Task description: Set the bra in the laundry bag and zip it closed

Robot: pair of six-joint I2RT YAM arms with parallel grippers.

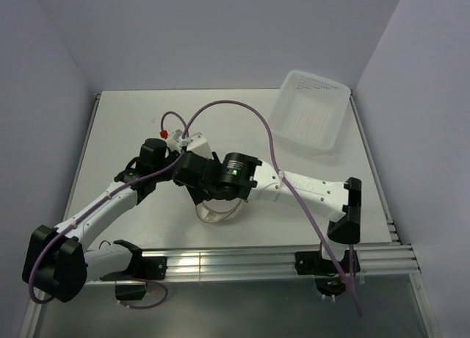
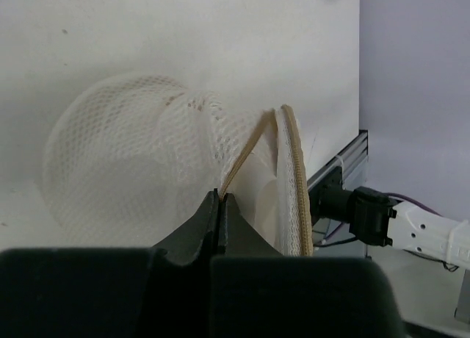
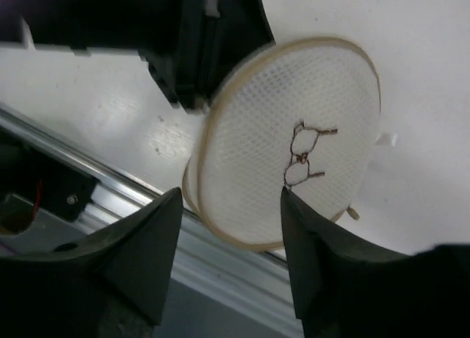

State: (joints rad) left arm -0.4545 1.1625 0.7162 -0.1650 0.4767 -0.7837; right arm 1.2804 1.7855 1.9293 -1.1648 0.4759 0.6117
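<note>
Top external: both arms meet over the middle of the table (image 1: 132, 117). The bag (image 1: 217, 213) shows only as a pale sliver beneath them, near the front rail (image 1: 242, 261). The tray (image 1: 308, 117) sits at the far right corner, well apart from the bag. Neither set of jaws can be read from this view.

Left wrist: the left gripper (image 2: 221, 200) has its jaws closed tight on the bag's brownish rim (image 2: 246, 150). The bag stands tilted on edge, and its mesh body bulges to the left of the fingers. What lies inside the mesh cannot be told.

Right wrist: the right gripper (image 3: 231, 198) has its jaws parted to a middling width and holds nothing. The bag's round face lies beyond the fingers, apart from them. This face carries a small spectacles-like mark (image 3: 305, 156) that no other view shows. This view also shows the left gripper from outside, pinching the rim at its upper left edge.
</note>
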